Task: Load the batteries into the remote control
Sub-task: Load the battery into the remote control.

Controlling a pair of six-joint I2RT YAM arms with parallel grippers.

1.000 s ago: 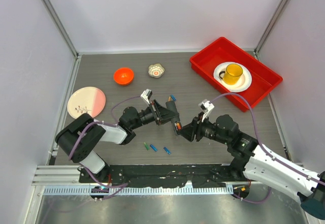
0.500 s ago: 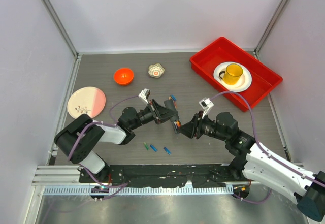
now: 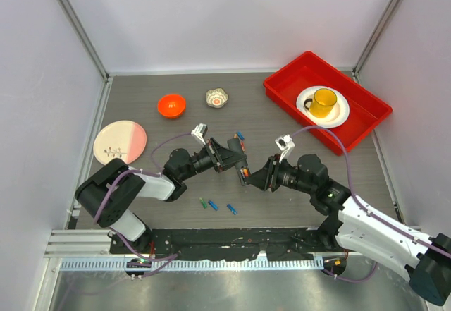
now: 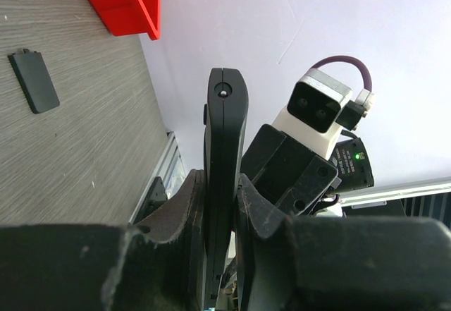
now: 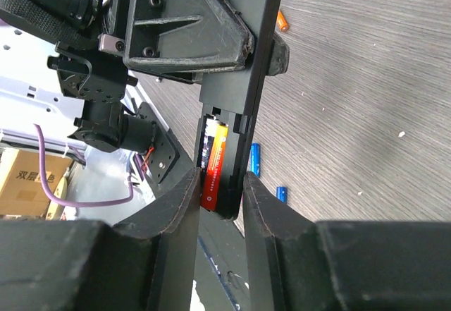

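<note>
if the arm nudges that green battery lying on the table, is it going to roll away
Probably yes: the green battery is a slim round cylinder lying on its side on the flat table, so a sideways nudge would likely roll it. It looks small and rigid, so likely light, and fiddly to pinch.

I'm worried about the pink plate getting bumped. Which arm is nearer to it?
Left. The left arm has its elbow just beside the plate, toward the near edge. The right arm reaches in from the opposite side, beyond the centre.
</note>
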